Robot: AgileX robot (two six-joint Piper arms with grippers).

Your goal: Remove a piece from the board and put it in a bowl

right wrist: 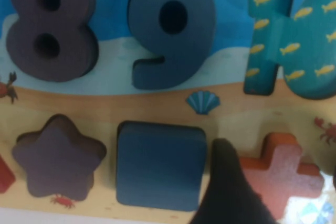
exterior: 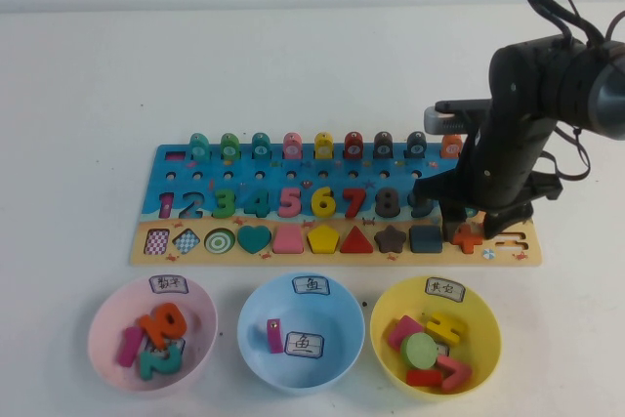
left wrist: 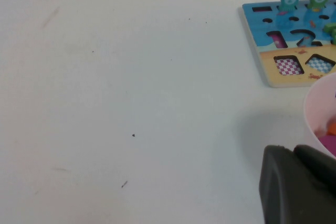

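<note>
1. Wooden puzzle board (exterior: pixel 337 204), high view: a long rectangle printed with blue sea and sandy beach, carrying fish-topped pegs, coloured numerals and a row of flat shapes. The right gripper (exterior: pixel 476 227) hangs low over the board's right end, fingers spread, just at the orange-red plus-shaped piece (exterior: pixel 468 237), which lies in its recess. Three smooth round plastic bowls stand near the board's front edge: pink bowl (exterior: pixel 104 324), light blue bowl (exterior: pixel 256 314) and yellow bowl (exterior: pixel 482 324), each labelled and holding pieces.

2. Left wrist view: the left gripper (left wrist: pixel 296 184) shows only as a dark body edge over the white table (left wrist: pixel 131 103), beside the pink bowl's rim; its finger state cannot be told. The board's left corner lies beyond.

3. Right wrist view: one dark finger (right wrist: pixel 231 187) stands released between the dark blue rounded square (right wrist: pixel 159 161) and the matte plus piece, beside a dark star (right wrist: pixel 58 156).
</note>
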